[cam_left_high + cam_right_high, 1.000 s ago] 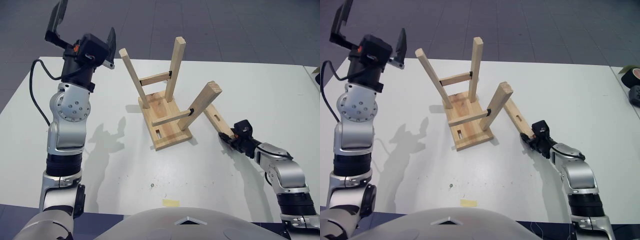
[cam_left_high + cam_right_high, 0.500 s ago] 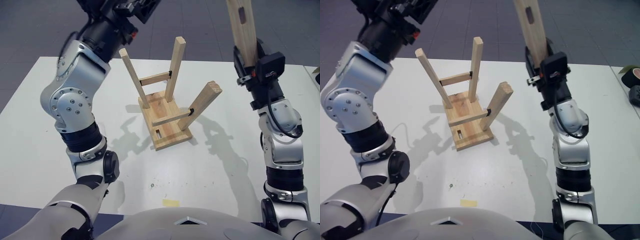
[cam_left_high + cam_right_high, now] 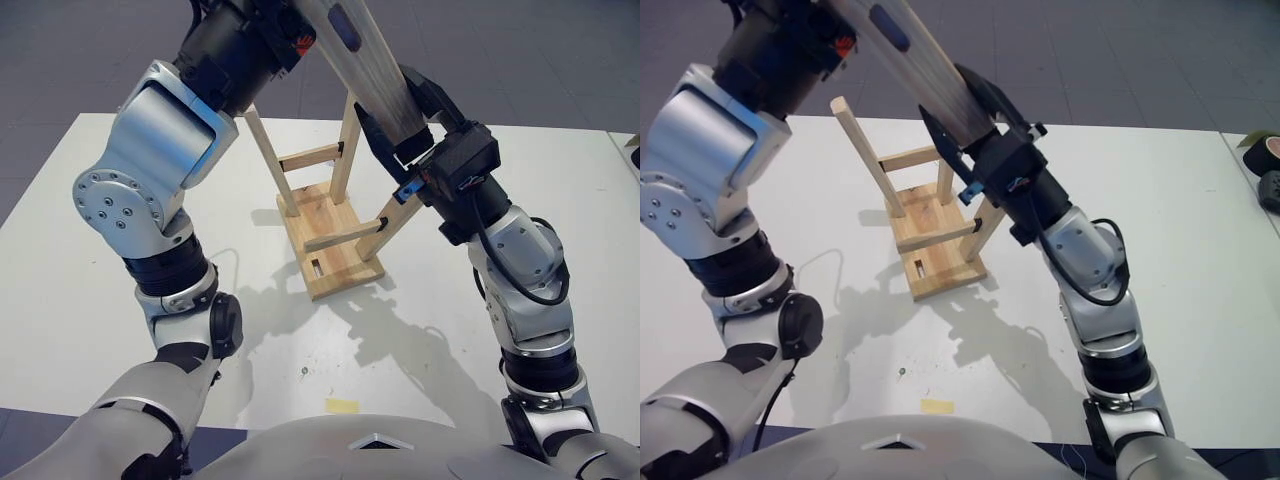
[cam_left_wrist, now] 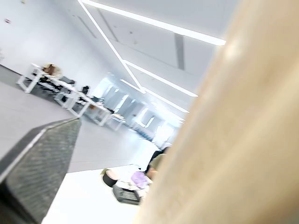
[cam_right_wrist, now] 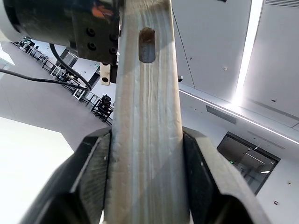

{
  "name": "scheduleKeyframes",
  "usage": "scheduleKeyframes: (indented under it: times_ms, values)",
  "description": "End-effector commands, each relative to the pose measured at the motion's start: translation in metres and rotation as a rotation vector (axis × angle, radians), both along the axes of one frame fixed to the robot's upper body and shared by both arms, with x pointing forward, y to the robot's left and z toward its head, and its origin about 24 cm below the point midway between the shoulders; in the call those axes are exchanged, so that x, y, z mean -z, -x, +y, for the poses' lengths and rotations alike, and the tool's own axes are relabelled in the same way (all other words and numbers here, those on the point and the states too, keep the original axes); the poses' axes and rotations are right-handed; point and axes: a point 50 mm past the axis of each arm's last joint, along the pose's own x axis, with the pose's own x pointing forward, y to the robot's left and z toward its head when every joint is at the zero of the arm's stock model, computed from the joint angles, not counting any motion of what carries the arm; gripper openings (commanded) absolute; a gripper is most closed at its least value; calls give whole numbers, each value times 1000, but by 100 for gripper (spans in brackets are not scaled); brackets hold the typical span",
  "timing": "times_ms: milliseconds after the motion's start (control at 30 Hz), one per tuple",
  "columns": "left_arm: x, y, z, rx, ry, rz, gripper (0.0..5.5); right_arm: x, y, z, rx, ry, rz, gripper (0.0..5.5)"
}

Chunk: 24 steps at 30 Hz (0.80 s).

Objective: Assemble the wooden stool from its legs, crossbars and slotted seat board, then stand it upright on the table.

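The right gripper (image 3: 402, 112) clamps the loose leg (image 3: 372, 70) near its lower end. The leg slants up-left to the left gripper (image 3: 262, 38), whose grip I cannot tell. The upturned 3-legged stool (image 3: 330, 245) sits on the table (image 3: 64, 211), below and just left of the right gripper.

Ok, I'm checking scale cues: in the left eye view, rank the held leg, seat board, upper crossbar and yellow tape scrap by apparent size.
Largest, tied: held leg and seat board look alike, and the leg sits nearer the camera.
Then: upper crossbar.
Smallest: yellow tape scrap.
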Motion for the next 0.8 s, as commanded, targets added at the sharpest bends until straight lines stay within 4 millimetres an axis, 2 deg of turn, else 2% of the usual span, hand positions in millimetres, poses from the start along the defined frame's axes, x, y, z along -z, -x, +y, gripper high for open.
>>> scheduleKeyframes:
  times_ms: [33, 133, 300, 500, 633, 733, 767, 800]
  values:
    - [-3, 0, 10, -53, -66, -36, 374, -1, 1, -3, 24, 7, -4, 205]
    - [-5, 3, 16, -52, -83, -65, 322, 3, -1, -6, 47, -3, 26, 205]
    - [-12, 15, 13, -1, -98, -148, 233, 9, -3, -6, 55, -3, 69, 205]
    - [-16, 14, 17, -70, -125, -197, 136, 12, -2, -4, 40, 0, 93, 205]
    - [-19, 15, 18, -187, -258, -316, 118, 12, -2, -3, 37, -8, 99, 205]
    - [-20, 17, 16, -196, -285, -386, 112, 12, -2, -2, 37, -15, 107, 205]
    - [-21, 17, 16, -199, -281, -403, 112, 12, -3, -2, 36, -29, 120, 243]
    - [-22, 17, 17, -210, -276, -415, 111, 12, -3, -2, 30, -50, 140, 249]
